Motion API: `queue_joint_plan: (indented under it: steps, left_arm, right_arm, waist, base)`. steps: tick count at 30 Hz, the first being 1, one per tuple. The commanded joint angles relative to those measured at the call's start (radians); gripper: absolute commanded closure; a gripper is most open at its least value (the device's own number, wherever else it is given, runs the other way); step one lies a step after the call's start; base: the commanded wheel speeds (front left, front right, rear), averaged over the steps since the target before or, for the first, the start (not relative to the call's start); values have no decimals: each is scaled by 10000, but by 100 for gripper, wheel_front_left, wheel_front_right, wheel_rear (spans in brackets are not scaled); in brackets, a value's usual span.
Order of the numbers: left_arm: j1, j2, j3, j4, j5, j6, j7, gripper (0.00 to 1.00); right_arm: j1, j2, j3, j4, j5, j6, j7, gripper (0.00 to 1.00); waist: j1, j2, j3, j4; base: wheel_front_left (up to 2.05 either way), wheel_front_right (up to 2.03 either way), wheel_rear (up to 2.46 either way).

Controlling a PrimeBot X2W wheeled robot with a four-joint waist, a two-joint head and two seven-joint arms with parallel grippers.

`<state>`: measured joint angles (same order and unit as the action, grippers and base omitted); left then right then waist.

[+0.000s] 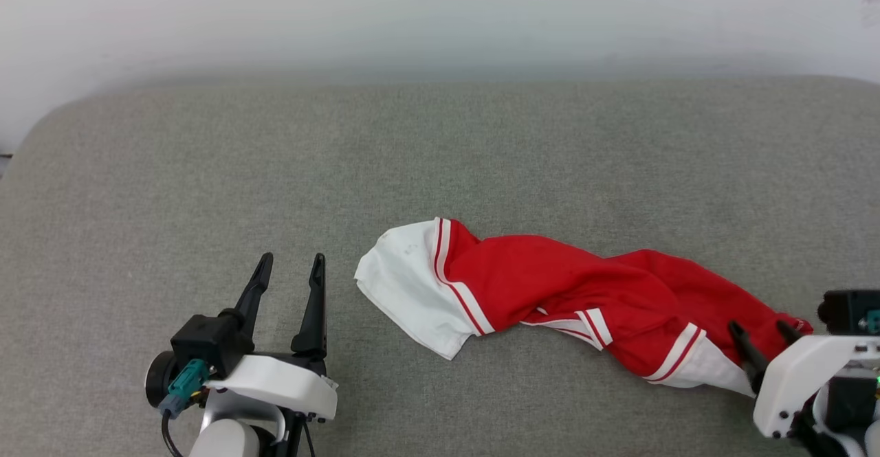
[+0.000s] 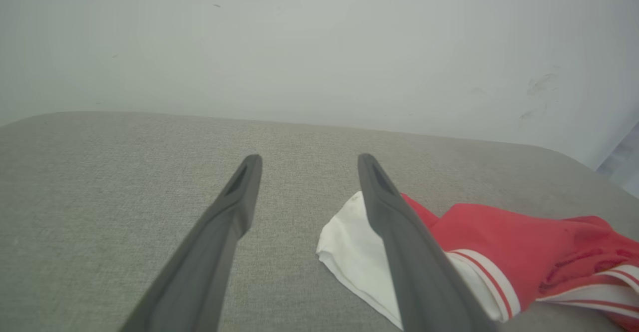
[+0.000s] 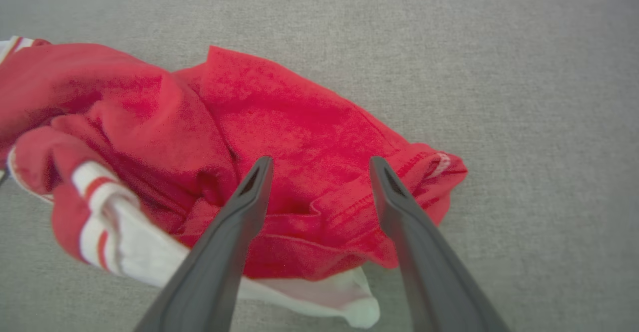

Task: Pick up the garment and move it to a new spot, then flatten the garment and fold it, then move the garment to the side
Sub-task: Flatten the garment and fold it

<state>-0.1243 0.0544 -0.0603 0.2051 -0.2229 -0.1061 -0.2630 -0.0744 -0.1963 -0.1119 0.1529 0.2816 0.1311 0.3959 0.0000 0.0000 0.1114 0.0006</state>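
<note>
My left gripper (image 1: 292,259) sits at seven o'clock in the head view. Its two long, dark, matte fingers (image 1: 314,299) are spread apart and taper to slim tips, with only bare cushion (image 1: 440,154) between them. At three o'clock from it, close but not touching, lies the garment (image 1: 550,278). Nearest me is a soft white sleeve (image 1: 405,285), a rounded flap edged with a white-and-red stripe. From there a twisted, rope-like run of smooth red cloth stretches on toward four o'clock. In the left wrist view the sleeve shows partly behind one finger, limp and flat on the weave. My right gripper (image 1: 758,326) is at four o'clock, also parted, its tips over the far end of the garment. In the right wrist view its fingers frame a bunched red fold with a stitched hem. The cloth there looks slightly fuzzy and creased into deep ridges, and another white, striped piece pokes out at seven o'clock beneath it. Whether the tips touch the cloth I cannot tell, but nothing is pinched between them. The cushion is a wide grey pad of coarse woven fabric with rounded corners. Beyond it at twelve o'clock rises a plain pale wall (image 1: 440,17), smooth and faintly scuffed.
</note>
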Motion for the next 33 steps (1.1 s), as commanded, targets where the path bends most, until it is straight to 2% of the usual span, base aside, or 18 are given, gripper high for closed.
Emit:
queue_joint_plan:
  steps: [1, 8, 11, 14, 15, 16, 17, 18, 21, 28, 33]
  left_arm:
    - [-141, -2, -28, -63, 4, -39, -25, 0]
    - [-530, -9, -44, -216, 6, -68, -25, 0]
    - [-673, -15, -84, -231, 3, -78, -25, 0]
    - [-789, -18, -89, -208, -14, -109, -25, 0]
    - [-822, -19, -89, -195, -18, -118, -25, 0]
    - [-858, -20, -96, -190, -20, -123, -25, 0]
    - [-858, -20, -96, -190, -20, -123, -25, 0]
    - [-882, -24, -94, -180, -29, -130, -25, 0]
    - [-937, -32, -103, -166, -73, -145, -25, 0]
    - [-1108, -40, -213, -157, -183, -147, -25, 0]
    - [-1222, -45, -453, -187, -399, -93, -25, 0]
  right_arm:
    - [-313, -202, 34, 130, 156, -5, 288, 0]
    - [-1433, -1127, 412, 1309, 196, -7, 1467, 0]
    - [-1738, -1268, 711, 2082, 438, -7, 2242, 0]
    - [-1796, -1090, 912, 2824, 890, -7, 3110, 3]
    - [-1753, -1071, 1040, 3018, 979, -5, 3409, 52]
    - [-1732, -983, 1111, 3160, 1158, -5, 3625, 81]
    - [-1732, -983, 1111, 3160, 1158, -5, 3625, 81]
    - [-1710, -912, 1188, 3271, 1303, -2, 3896, 100]
    - [-1882, -1048, 1282, 3090, 1455, 9, 4058, 100]
    - [-3500, -1899, 1132, 1632, 1083, -5, 3311, 100]
    - [-4955, -2025, 1458, 1096, 655, -7, 2971, 100]
  waist:
    - [0, 0, 210, 103]
    - [0, 0, 1096, 393]
    - [0, 0, 1396, 491]
    - [0, 0, 1585, 553]
    - [0, 0, 1622, 572]
    - [0, 0, 1659, 594]
    - [0, 0, 1659, 594]
    - [0, 0, 1670, 608]
    - [0, 0, 1698, 670]
    - [0, 0, 1789, 899]
    - [0, 0, 1980, 1194]
  base:
    - [0, 0, 0]
    - [0, 0, 0]
    - [0, 0, 0]
    - [0, 0, 0]
    - [0, 0, 0]
    - [0, 0, 0]
    - [0, 0, 0]
    - [0, 0, 0]
    - [0, 0, 0]
    - [0, 0, 0]
    - [0, 0, 0]
